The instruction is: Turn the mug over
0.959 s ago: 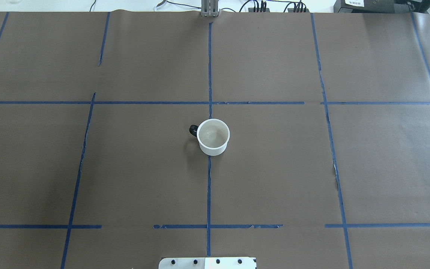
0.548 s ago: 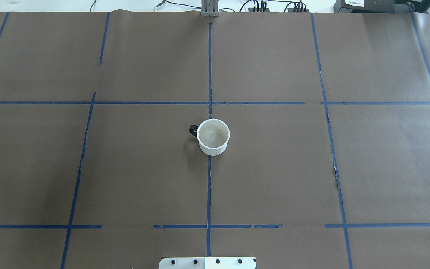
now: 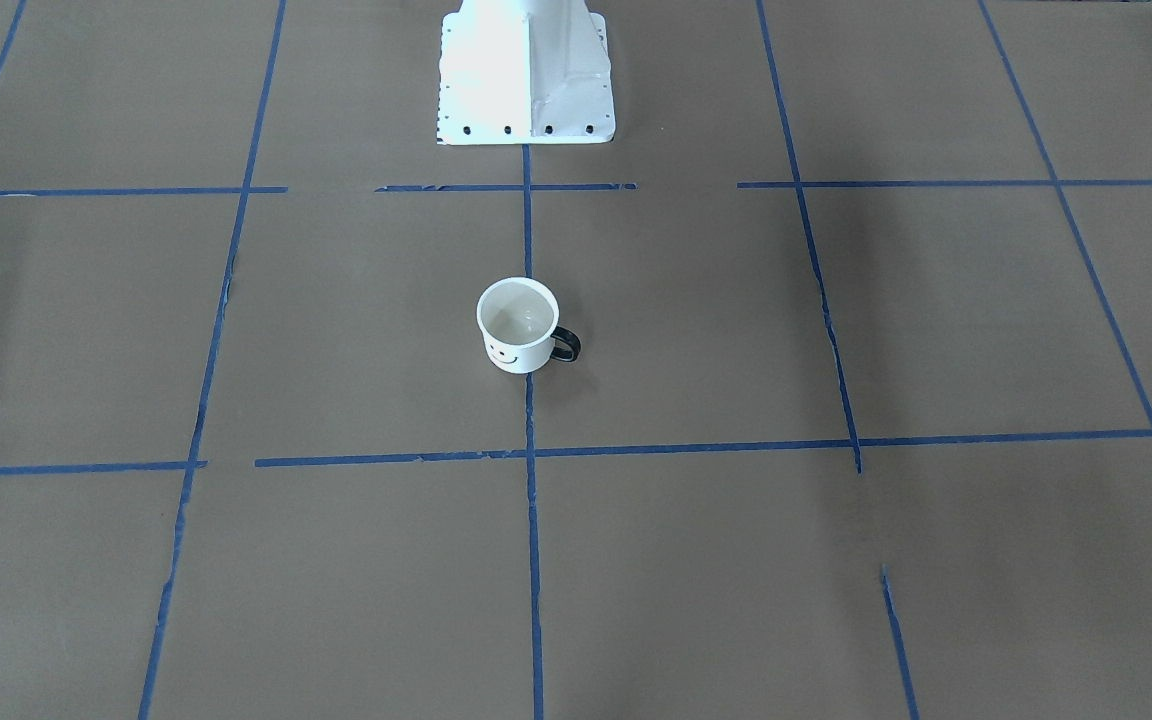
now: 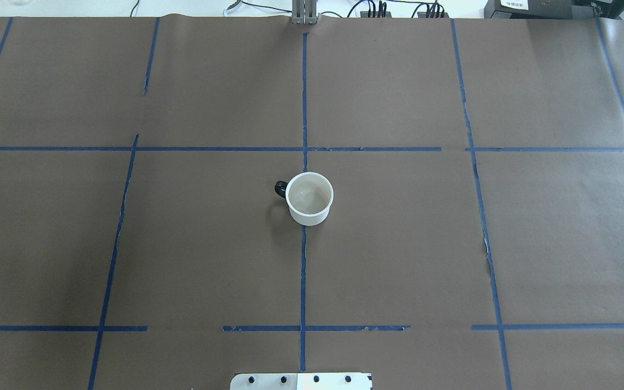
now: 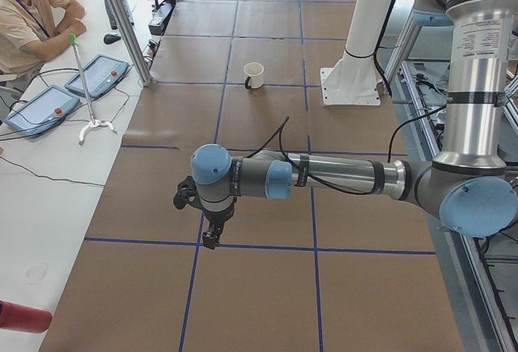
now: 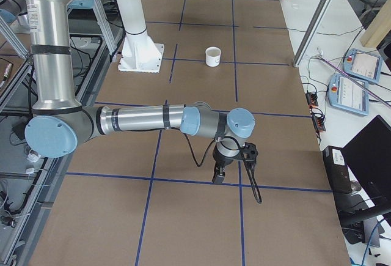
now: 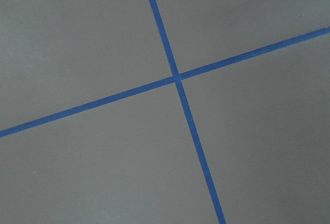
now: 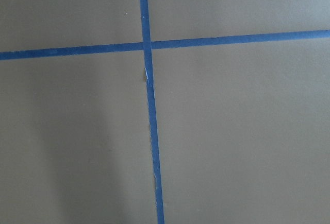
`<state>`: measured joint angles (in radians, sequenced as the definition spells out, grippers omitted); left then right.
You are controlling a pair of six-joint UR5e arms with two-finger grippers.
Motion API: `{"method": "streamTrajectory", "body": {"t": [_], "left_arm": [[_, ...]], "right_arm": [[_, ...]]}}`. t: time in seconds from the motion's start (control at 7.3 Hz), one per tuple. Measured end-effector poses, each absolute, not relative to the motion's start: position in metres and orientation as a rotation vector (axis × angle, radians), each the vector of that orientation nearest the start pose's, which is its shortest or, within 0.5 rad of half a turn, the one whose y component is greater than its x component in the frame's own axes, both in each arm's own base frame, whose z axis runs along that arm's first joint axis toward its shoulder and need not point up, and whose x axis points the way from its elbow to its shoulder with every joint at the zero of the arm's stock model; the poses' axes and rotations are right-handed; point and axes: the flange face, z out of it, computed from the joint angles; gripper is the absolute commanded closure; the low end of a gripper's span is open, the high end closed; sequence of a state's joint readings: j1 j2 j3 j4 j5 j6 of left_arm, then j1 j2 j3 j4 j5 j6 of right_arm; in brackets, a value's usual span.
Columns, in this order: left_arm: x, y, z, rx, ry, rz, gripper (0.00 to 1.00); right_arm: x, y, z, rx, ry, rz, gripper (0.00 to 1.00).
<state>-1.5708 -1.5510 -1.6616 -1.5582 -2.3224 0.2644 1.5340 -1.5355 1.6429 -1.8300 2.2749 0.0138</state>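
Observation:
The white mug point(image 4: 309, 199) stands upright, mouth up, at the middle of the brown table on the centre tape line. Its black handle point(image 4: 279, 188) points to the overhead view's left. The front-facing view shows the mug point(image 3: 517, 325) with its smiley face. It also shows small in the left view point(image 5: 255, 74) and the right view point(image 6: 212, 55). My left gripper point(image 5: 212, 237) hangs over a tape crossing far from the mug, and I cannot tell whether it is open. My right gripper point(image 6: 218, 176) hangs likewise at the other end, and I cannot tell its state either.
A white post stands just behind the mug. Blue tape lines point(image 4: 304, 97) grid the table. An operator point(image 5: 24, 20) sits by teach pendants point(image 5: 97, 73) beside the table.

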Motion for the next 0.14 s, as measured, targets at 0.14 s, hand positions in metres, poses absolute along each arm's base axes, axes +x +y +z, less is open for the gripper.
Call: {"method": "streamTrajectory", "body": {"t": [0.14], "left_arm": [[-0.0653,-0.4850,0.6278,0.152,0.740,0.272,0.00]], "right_arm": [[0.0507,-0.4942,0.6353,-0.163,-0.699,0.031,0.00]]}}
